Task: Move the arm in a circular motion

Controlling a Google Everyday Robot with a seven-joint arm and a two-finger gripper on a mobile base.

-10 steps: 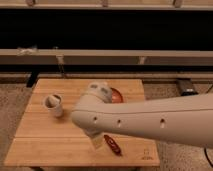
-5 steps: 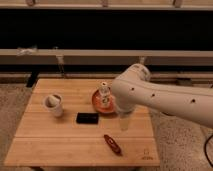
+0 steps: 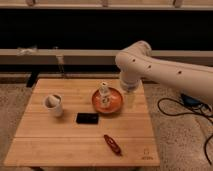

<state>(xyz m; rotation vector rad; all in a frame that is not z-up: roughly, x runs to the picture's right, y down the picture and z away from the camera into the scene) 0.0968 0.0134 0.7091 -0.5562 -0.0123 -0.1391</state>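
My big, smooth, cream-white arm (image 3: 165, 72) with small dark holes comes in from the right side. It bends at a fat round joint high above the back right corner of the light wooden worktop (image 3: 45, 145). From that bend it points straight down.

My gripper (image 3: 129, 100) is the pale, thin tip at the bottom of the arm. It hangs over the right side of the worktop, just beside the round orange plate (image 3: 116, 104). It is open, and it is well above the wood under it. I see nothing held in it.

A small white bottle (image 3: 103, 93) stands up in the orange plate. A flat black rectangle (image 3: 87, 118) lies in front of the plate, near the middle of the worktop. A white cup (image 3: 54, 104) sits on the left side, well apart from my arm. A long red thing (image 3: 112, 144) lies near the front edge.

On the speckled floor to the right, a black cable (image 3: 167, 107) curls under my arm. Behind the worktop runs a long pale ledge (image 3: 80, 56).
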